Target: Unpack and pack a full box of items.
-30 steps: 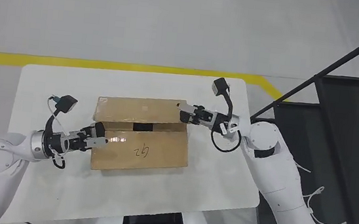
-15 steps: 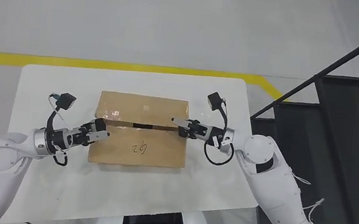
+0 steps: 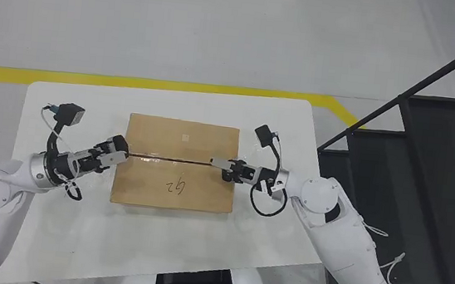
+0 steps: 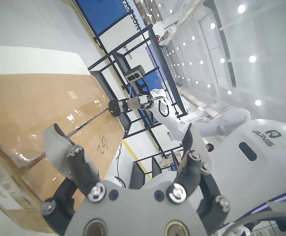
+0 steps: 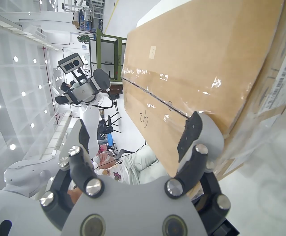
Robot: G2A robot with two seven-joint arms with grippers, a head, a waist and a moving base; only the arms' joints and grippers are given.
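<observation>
Sitting between left pincer (image 3: 120,149) and right pincer (image 3: 222,165) — the closed box (image 3: 175,178).

1. White table (image 3: 77,226), rounded corners, mid-rm.
2. Pale grey floor (image 3: 223,25) all round table; yellow line (image 3: 133,85) runs along just past table's far edge.
3. Black metal rack (image 3: 440,148) by table's right end.
4. Ceiling spots (image 4: 252,59) lit, high above table.
</observation>
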